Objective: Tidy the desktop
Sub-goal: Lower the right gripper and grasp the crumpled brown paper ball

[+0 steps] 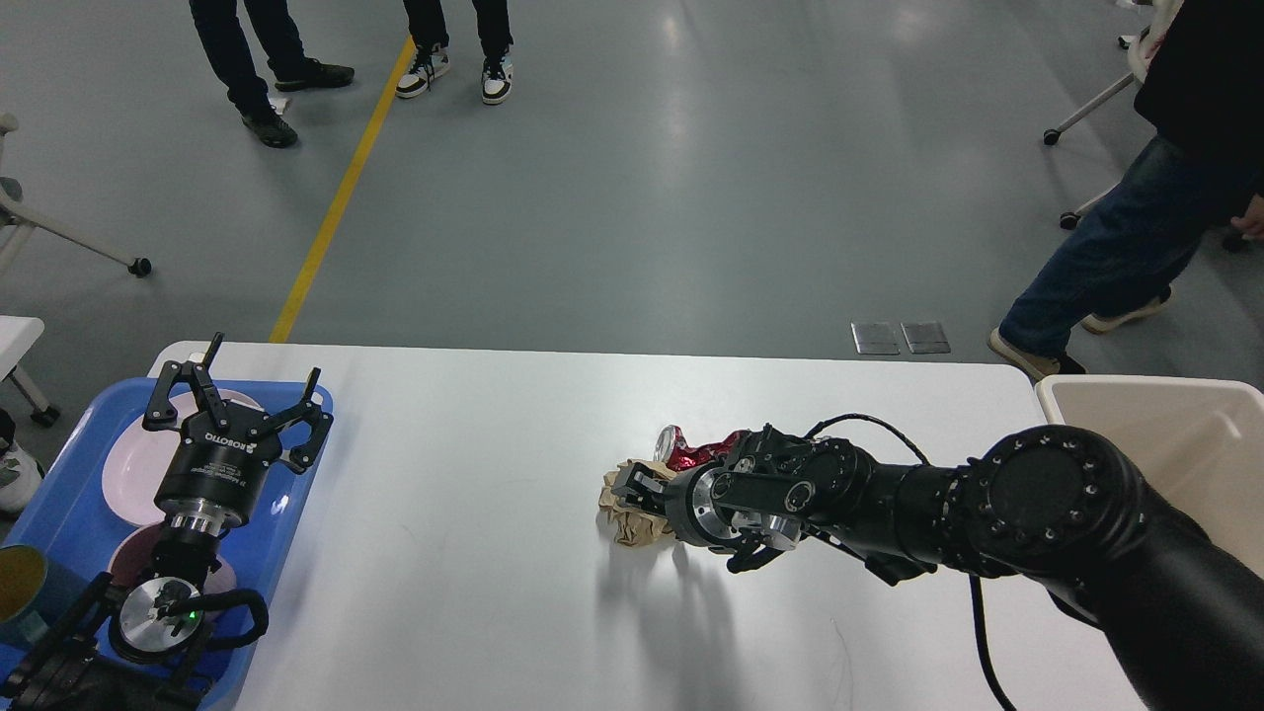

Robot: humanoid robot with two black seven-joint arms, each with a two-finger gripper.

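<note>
The white desktop fills the lower view. A crumpled brown paper ball lies near its middle, and a crushed red can lies just behind it. My right gripper reaches in from the right and sits low at the paper. Its fingers are dark and seen from behind, so I cannot tell their state. My left gripper is open and empty, held above the blue tray at the left edge.
The tray holds a pale pink plate, a dark plate and a yellowish cup. A beige bin stands at the desktop's right end. People stand on the floor beyond, one of them near the bin.
</note>
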